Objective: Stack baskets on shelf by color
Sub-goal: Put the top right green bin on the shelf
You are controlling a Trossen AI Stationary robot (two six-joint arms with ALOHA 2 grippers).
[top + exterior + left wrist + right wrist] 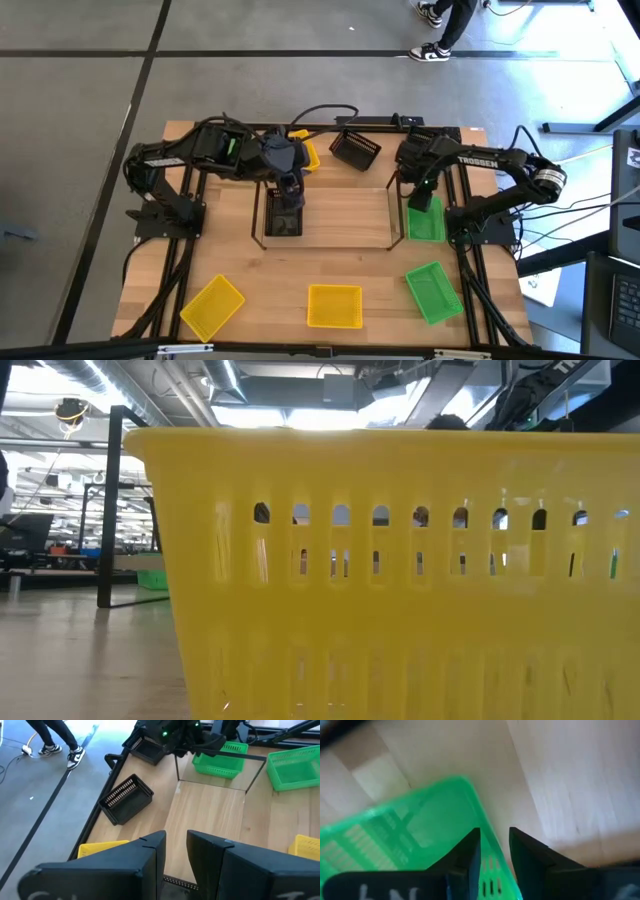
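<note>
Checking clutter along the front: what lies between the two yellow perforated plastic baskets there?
High view: only bare wood tabletop separates the tilted yellow basket from the square-set yellow basket.

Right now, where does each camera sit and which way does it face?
High: above the table, facing straight down; both arms, left hand over the shelf, right hand.
Low: table height, facing level; a yellow basket fills it, part of the right arm above it.
Left wrist: on left arm, facing across the shelf; own fingers show.
Right wrist: facing down at a green basket; own fingers straddle its rim.
Shared: high and right wrist both show that green basket.
</note>
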